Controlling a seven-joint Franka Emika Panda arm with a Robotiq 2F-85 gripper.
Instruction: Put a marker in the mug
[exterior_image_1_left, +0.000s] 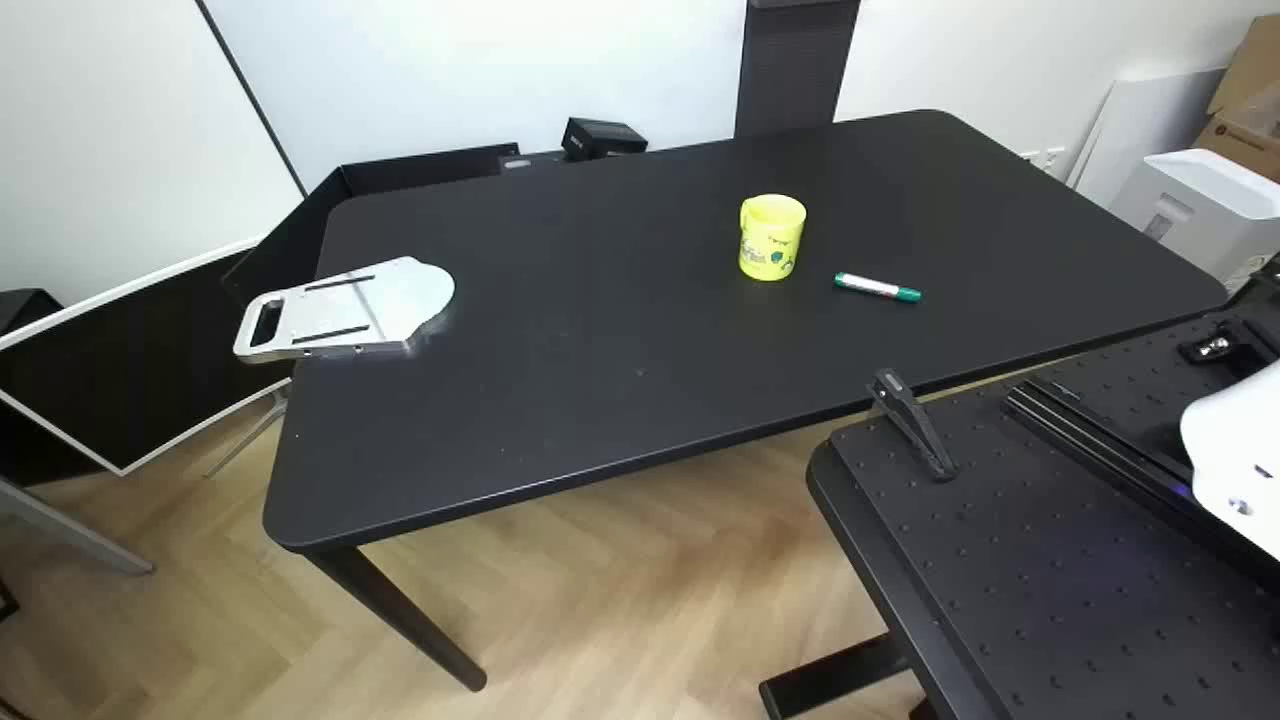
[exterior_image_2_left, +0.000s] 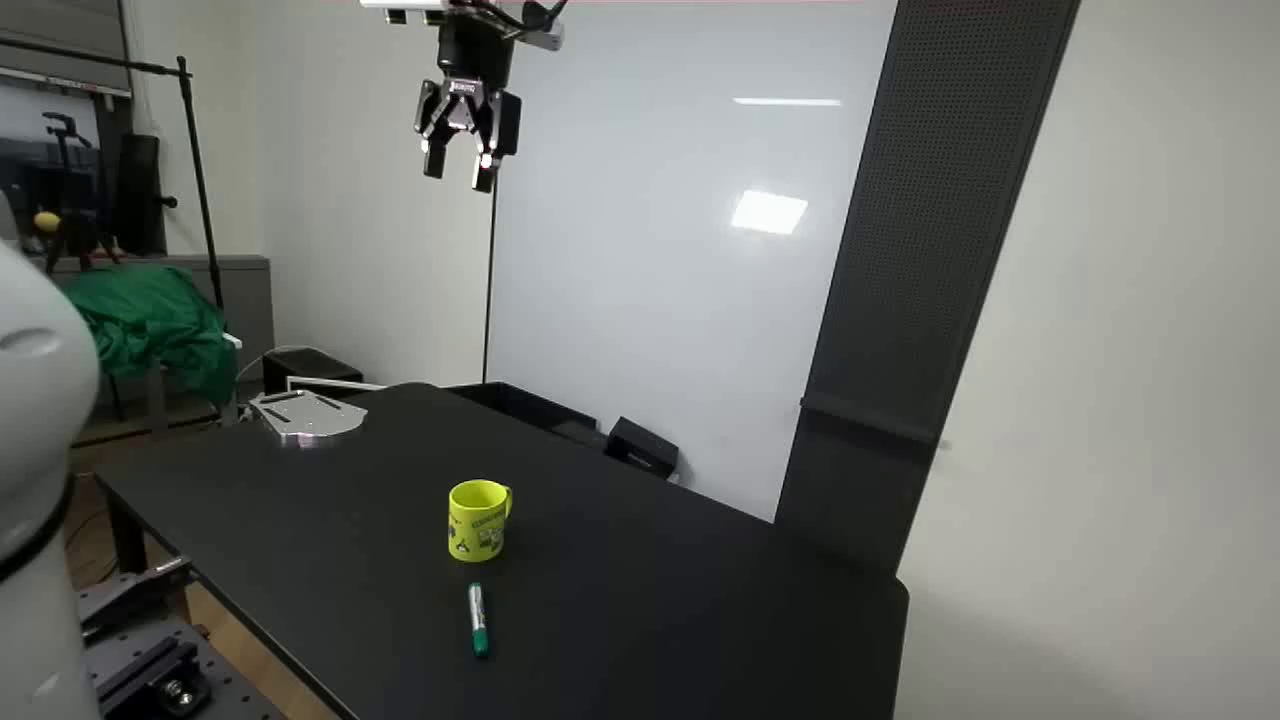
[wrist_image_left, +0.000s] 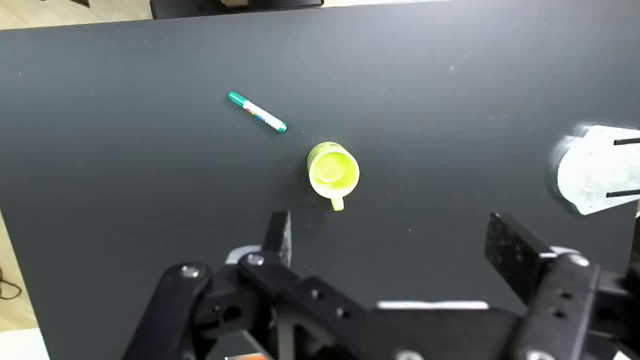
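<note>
In an exterior view I have the fingers (exterior_image_2_left: 484, 178) high above the black worktop (exterior_image_2_left: 620, 600), tips down; my wrist view shows them spread wide, with worktop visible through the gap. The marker (wrist_image_left: 257, 111), white-bodied with green ends, lies flat near the mug (wrist_image_left: 334, 172) without touching it, its longer green end pointing away. The mug, bright yellow with small printed marks, stands upright on the same worktop (I can look down past its rim into the yellow inside), its handle on the side away from the marker. In an exterior view a flat silvery plate (exterior_image_1_left: 400, 290) lies well apart from both, its cut-out end jutting past the worktop's edge.
</note>
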